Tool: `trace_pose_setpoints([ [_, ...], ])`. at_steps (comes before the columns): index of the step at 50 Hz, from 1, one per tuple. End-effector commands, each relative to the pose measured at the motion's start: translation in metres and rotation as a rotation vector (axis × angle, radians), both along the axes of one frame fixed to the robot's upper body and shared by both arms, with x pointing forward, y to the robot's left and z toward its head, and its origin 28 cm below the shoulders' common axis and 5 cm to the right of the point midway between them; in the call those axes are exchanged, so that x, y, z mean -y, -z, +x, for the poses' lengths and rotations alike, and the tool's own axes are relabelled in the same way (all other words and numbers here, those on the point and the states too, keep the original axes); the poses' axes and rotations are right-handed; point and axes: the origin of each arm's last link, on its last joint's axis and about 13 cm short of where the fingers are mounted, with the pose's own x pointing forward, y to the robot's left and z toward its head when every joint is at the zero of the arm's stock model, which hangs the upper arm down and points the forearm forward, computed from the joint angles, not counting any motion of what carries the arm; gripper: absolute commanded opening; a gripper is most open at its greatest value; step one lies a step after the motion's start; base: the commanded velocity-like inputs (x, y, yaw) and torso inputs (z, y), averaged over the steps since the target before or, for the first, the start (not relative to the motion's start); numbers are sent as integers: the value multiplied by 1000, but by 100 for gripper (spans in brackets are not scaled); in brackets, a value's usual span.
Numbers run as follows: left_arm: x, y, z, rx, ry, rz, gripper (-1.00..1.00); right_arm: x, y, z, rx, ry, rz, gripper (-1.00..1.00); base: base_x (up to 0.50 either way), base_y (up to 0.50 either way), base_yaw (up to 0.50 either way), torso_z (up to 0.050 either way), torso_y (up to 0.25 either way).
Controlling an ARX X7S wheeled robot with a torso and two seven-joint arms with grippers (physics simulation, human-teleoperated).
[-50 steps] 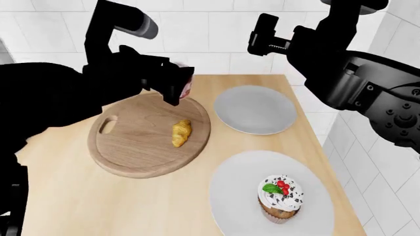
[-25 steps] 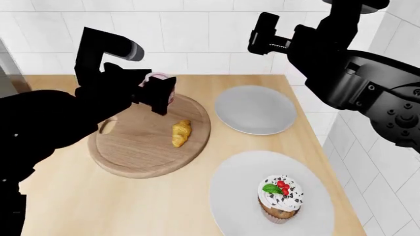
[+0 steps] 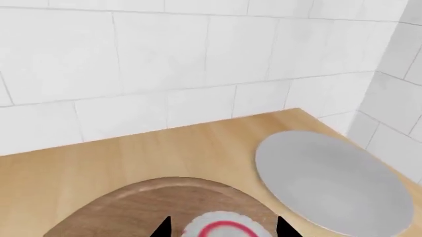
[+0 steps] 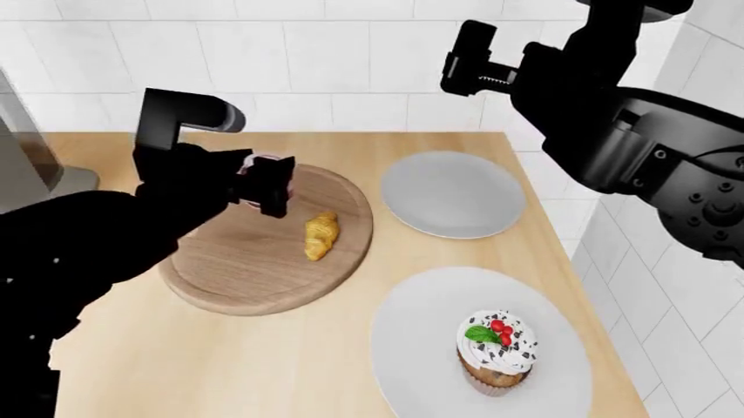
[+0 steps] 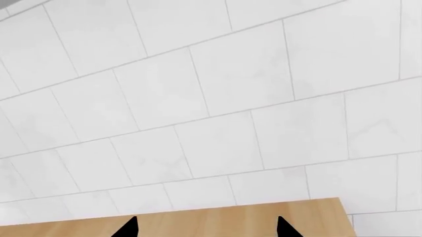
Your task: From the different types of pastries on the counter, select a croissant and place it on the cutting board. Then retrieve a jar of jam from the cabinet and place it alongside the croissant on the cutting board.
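Your left end effector [image 4: 265,185], pinching the jar of jam [image 4: 270,177], has swung down over the cutting board [image 4: 233,270] beside the croissant [image 4: 322,236], toward the board's near-left part; lower and release.

Left arm [image 4: 104,235]: all matt black from my head camera, a bulky dark mass with almost no surface detail.
Left arm upper link [image 4: 186,117]: boxy black bracket ending in a rounded grey-black cylinder with a soft highlight.
Left gripper [image 4: 265,185]: black, blocky housing; in its wrist camera I see only two pointed black fingertips [image 3: 161,229].
Right arm [image 4: 633,148]: glossy black, rounded shells, light grey seam lines between the panels.
Right arm joint cover [image 4: 706,209]: round disc with a ring of small screw heads.
Right gripper [image 4: 471,61]: black square-edged block with a short pale threaded or ribbed strip on its side.
Right fingertips [image 5: 128,228]: two black pointed tips.
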Motion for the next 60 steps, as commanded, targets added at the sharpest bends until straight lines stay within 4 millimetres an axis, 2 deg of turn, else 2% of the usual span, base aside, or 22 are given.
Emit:
trace_pose_setpoints([
  [1, -4, 10, 1, -8, -41, -16, -100, 0, 2, 1, -3, 1, 1, 100, 0, 0, 0, 0, 0],
  [51, -8, 41, 2, -83, -85, 0, -100, 1, 0, 1, 0, 4, 6, 100, 0, 0, 0, 0, 0],
  [52, -8, 41, 2, -83, -86, 1, 100, 1, 0, 1, 0, 3, 7, 100, 0, 0, 0, 0, 0],
  [60, -8, 43, 3, -85, -84, 1, 100, 1, 0, 1, -1, 3, 8, 100, 0, 0, 0, 0, 0],
])
